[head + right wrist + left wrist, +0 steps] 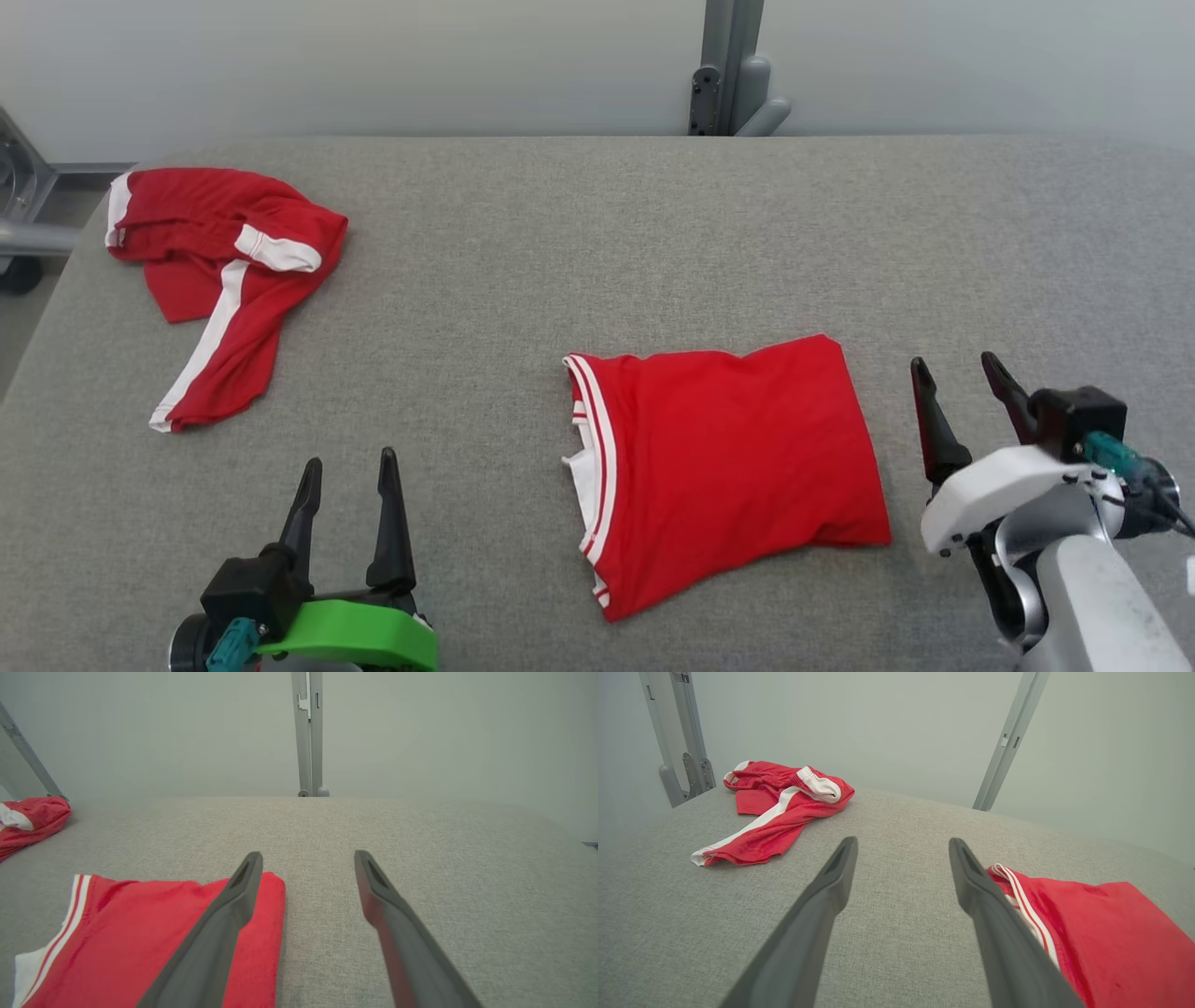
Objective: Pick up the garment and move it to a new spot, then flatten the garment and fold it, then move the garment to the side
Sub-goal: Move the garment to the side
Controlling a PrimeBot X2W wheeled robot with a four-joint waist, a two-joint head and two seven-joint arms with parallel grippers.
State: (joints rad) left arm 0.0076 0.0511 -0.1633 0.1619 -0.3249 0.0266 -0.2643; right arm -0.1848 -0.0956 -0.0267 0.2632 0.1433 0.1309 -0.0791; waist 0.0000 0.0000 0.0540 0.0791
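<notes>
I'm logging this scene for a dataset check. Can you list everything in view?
folded garment: one, red with white trim, middle of the table, nearer its right
crumpled garment: one, red with white stripes, far left of the table
table: one, grey fabric top, under both garments
metal post: one, grey, behind the table's far edge
left end effector: one, dark fingers, green mount, open, lower left
right end effector: one, dark fingers, white mount, open, just right of the folded garment
</notes>
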